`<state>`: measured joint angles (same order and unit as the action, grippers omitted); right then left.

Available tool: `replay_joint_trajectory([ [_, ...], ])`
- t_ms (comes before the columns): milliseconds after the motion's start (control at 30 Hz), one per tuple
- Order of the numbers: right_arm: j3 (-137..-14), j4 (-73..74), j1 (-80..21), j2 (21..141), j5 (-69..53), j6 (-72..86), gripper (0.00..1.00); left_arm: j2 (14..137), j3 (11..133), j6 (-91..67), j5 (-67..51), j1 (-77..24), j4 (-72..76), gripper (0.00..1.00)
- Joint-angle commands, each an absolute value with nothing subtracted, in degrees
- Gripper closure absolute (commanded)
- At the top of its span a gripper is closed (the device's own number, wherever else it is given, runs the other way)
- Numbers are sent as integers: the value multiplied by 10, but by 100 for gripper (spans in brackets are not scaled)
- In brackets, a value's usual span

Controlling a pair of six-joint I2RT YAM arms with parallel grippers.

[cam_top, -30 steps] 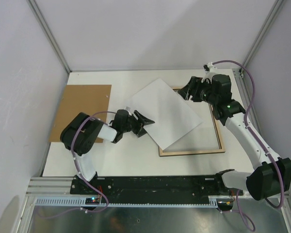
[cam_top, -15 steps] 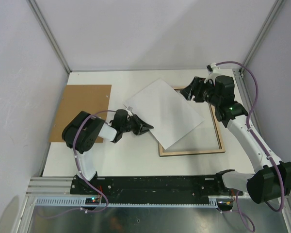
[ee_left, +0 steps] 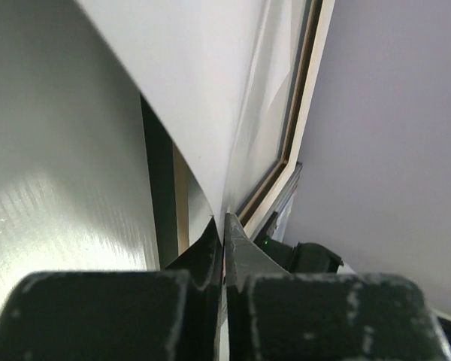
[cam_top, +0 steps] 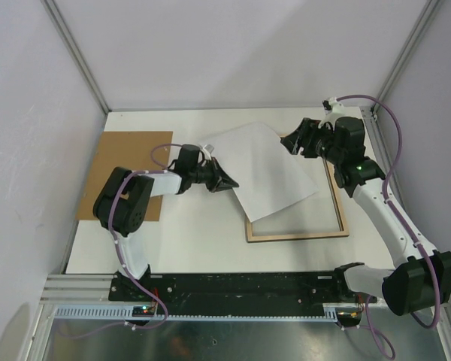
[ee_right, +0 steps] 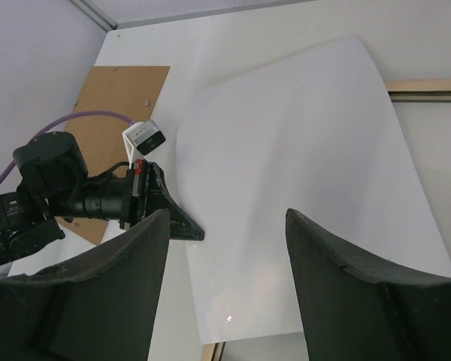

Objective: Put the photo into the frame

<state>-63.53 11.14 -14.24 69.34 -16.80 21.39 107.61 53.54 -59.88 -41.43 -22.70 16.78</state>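
Observation:
The photo (cam_top: pixel 267 169) lies white back up, askew over the left part of the frame (cam_top: pixel 297 235), whose pale wood reverse faces up. My left gripper (cam_top: pixel 229 184) is shut on the photo's left edge, and the sheet curves upward there. In the left wrist view the white sheet (ee_left: pixel 203 90) runs straight into the closed jaws of that gripper (ee_left: pixel 225 226), with the frame's rail (ee_left: pixel 301 98) beyond. My right gripper (cam_top: pixel 292 143) hovers open above the photo's far right corner. From the right wrist, the photo (ee_right: pixel 301 165) fills the space under that open gripper (ee_right: pixel 225 218).
A brown cardboard board (cam_top: pixel 131 162) lies flat at the table's left side, behind the left arm, and shows as well in the right wrist view (ee_right: pixel 120 94). White walls enclose the table at the back and both sides.
My left gripper has shut on the photo's left edge and moved toward the back of the table, carrying that edge with it. The right gripper has stayed open in nearly the same place.

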Motion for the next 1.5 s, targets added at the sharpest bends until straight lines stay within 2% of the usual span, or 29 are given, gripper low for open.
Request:
replay_joint_trajectory([
  [0, -635, 94, -135, 671, -155, 205, 32, 1073, 566, -497, -496, -218, 42, 100],
  [500, -635, 123, -118, 689, -133, 202, 32, 1099, 633, -386, -563, -215, -120, 100],
  [1033, -622, 115, -13, 796, 35, 283, 33, 1125, 689, -359, -529, -232, -160, 100],
  [1300, -583, 89, 71, 870, 61, 311, 43, 1108, 693, -342, -515, -234, -162, 100],
  [1467, -576, 100, 83, 912, 93, 322, 58, 1101, 691, -336, -508, -234, -163, 100],
])
